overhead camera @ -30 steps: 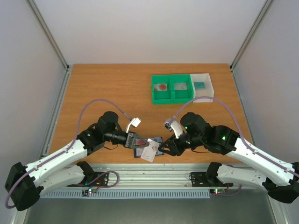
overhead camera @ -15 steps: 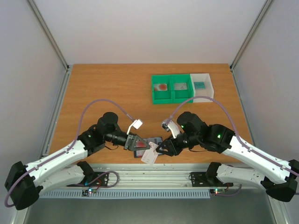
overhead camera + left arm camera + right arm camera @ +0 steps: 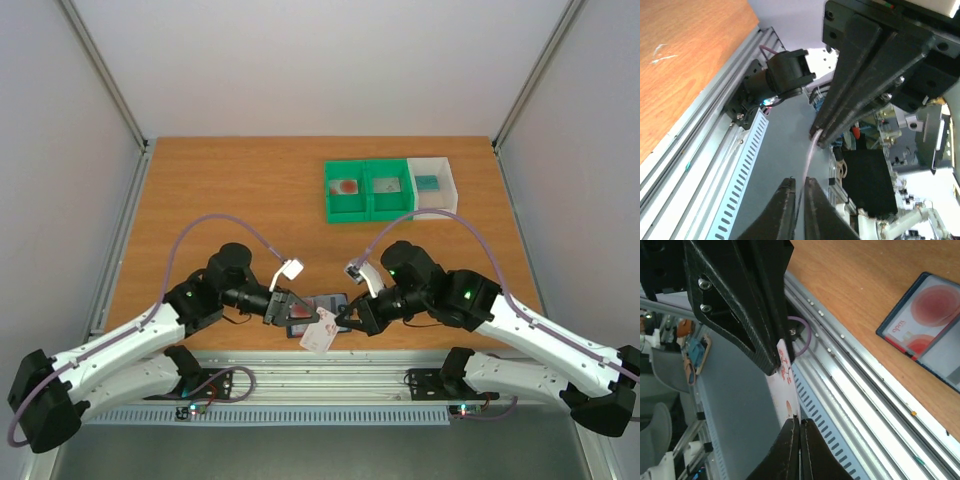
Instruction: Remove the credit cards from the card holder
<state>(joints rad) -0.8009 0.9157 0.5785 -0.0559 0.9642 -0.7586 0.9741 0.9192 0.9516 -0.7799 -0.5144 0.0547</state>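
A white credit card with red marks (image 3: 786,385) hangs in the air over the table's front rail, also seen from above (image 3: 318,333). My right gripper (image 3: 800,421) is shut on its upper corner. My left gripper (image 3: 799,181) is starting to let go of the opposite side, where the card shows edge-on as a thin pink line (image 3: 807,160). From above, the left gripper (image 3: 290,312) and right gripper (image 3: 343,318) face each other across the card. The navy card holder (image 3: 945,357) lies open on the table behind them (image 3: 330,300), with a pink card (image 3: 930,310) in it.
Two green bins (image 3: 366,190) and a white bin (image 3: 432,183) stand at the back right, each with a small card inside. The metal rail (image 3: 880,405) runs along the table's front edge, directly under the held card.
Both grippers and the white card have shifted slightly left and towards the front edge. The left wrist has turned a little. The right gripper has closed on the card, and the left one is starting to open.
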